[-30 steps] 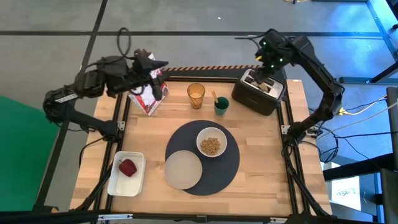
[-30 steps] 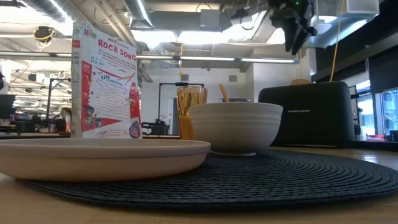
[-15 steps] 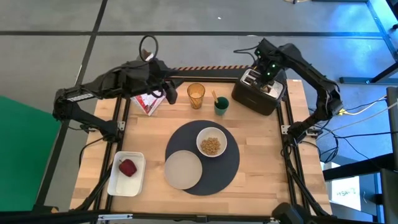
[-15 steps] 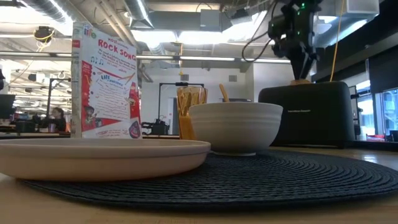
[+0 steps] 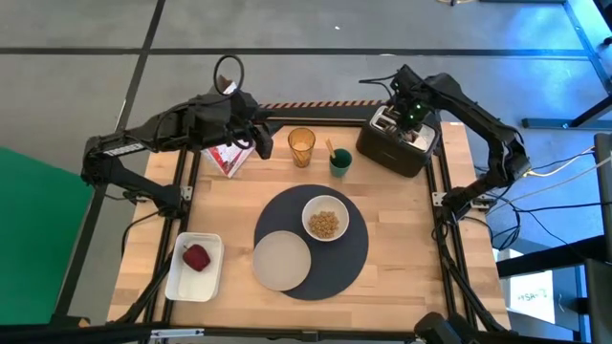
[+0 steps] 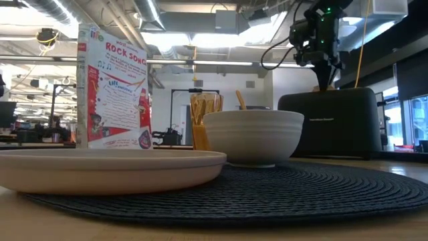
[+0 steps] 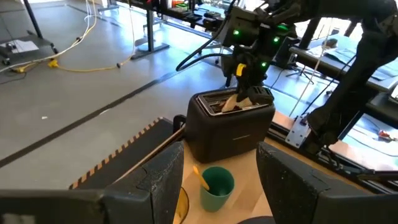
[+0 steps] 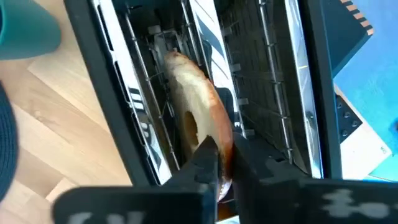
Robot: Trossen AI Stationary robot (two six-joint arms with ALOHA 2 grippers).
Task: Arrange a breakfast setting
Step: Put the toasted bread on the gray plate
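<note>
A round dark grey mat (image 5: 352, 263) holds a white bowl (image 5: 325, 223) of cereal and a flat white plate (image 5: 281, 260). An amber tumbler (image 5: 301, 146) stands behind the mat. An orange-handled spoon (image 5: 330, 150) stands in a green cup (image 5: 340, 162). My right gripper (image 8: 227, 163) is down over the black toaster (image 5: 394, 153), shut on a bagel slice (image 8: 193, 99) in a slot. My left gripper (image 7: 221, 168) is open and empty, between a cereal box (image 5: 226, 155) and the tumbler. My right gripper pinches the bagel slice's upper edge (image 8: 221, 144) between its two fingers. The fingers point down into the toaster from above and lie across the slice. The slice stands on edge in the slot, its lower part among the wires.
A white rectangular tray (image 5: 178, 280) with a red lump lies at the near left. The cereal box stands upright at the far left. The toaster fills the far right corner. Bare wood lies right of the mat.
My left gripper has gone from over the cereal box toward the table's right, to beside the tumbler, then kept still. My right gripper has come down from above the toaster onto its slot.
</note>
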